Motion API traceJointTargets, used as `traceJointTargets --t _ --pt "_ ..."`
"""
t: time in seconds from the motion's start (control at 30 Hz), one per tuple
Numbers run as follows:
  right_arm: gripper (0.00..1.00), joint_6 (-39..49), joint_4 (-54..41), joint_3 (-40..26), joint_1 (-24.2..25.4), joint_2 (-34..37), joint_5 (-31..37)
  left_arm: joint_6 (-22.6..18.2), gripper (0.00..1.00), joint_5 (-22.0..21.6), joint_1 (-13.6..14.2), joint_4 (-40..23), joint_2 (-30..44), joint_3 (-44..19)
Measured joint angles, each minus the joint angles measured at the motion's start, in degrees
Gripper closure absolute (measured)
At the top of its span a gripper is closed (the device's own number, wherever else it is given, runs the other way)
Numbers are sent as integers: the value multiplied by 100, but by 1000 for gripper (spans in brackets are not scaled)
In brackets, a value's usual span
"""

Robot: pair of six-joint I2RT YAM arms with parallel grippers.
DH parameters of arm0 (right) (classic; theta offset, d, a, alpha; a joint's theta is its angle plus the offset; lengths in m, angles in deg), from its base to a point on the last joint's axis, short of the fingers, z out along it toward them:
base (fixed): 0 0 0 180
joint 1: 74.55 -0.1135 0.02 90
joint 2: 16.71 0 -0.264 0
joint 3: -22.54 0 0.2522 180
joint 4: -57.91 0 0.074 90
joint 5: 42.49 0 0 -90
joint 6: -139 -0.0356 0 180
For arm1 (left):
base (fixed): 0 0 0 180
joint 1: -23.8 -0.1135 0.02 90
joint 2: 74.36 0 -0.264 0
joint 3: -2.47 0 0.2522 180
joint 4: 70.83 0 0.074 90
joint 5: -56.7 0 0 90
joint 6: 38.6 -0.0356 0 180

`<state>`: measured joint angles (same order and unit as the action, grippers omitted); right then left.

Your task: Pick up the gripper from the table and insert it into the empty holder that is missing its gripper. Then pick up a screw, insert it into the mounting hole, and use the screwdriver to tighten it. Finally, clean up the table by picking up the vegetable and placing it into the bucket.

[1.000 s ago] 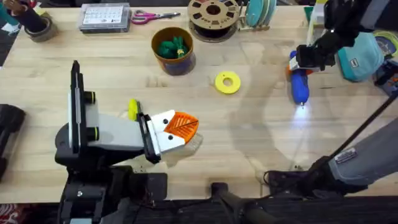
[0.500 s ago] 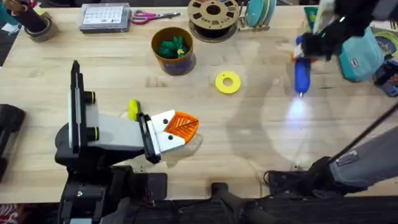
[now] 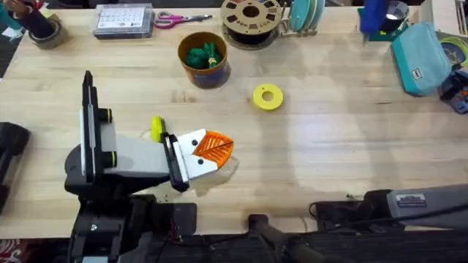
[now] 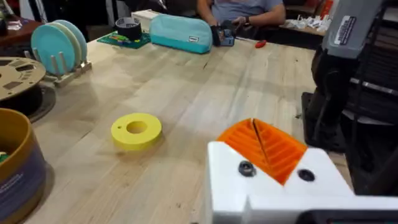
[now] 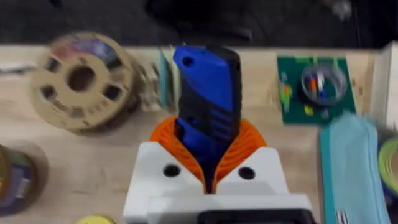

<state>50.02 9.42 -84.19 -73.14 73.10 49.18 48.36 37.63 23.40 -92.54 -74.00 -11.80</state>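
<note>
The orange ribbed gripper (image 3: 214, 147) sits in the white holder (image 3: 189, 159) at my left arm's tip, low over the table's near left. In the left wrist view two orange pads (image 4: 271, 149) meet at a seam above the white holder (image 4: 273, 190), so my left gripper (image 4: 255, 134) is shut on nothing. My right gripper (image 5: 208, 158) is shut on the blue screwdriver (image 5: 208, 93), which shows in the overhead view as the screwdriver (image 3: 374, 16) at the far right edge. The green vegetable (image 3: 202, 55) lies inside the bucket (image 3: 212, 75).
A yellow ring disc (image 3: 268, 96) lies mid-table. Along the far edge stand a brown spool (image 3: 251, 17), teal plates (image 3: 303, 14), scissors (image 3: 179, 20) and a teal pouch (image 3: 420, 57). A green board with a tape roll (image 5: 317, 87) lies by the pouch.
My right gripper has carried the screwdriver up and away to the table's far right corner; its light spot on the wood is gone. The left arm has not moved.
</note>
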Motion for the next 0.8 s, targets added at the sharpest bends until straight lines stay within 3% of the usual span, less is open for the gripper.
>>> traceJointTargets --t 0.37,0.6,0.8 --pt "977 -42 1946 -65 -1487 -623 -2 -102 997 0 0 0 0 0" --pt "977 -129 2579 -79 -2416 -670 -78 -106 997 0 0 0 -2 0" --pt "977 -327 3205 -79 -2517 -670 -1556 -106 997 -2 0 0 -2 0"
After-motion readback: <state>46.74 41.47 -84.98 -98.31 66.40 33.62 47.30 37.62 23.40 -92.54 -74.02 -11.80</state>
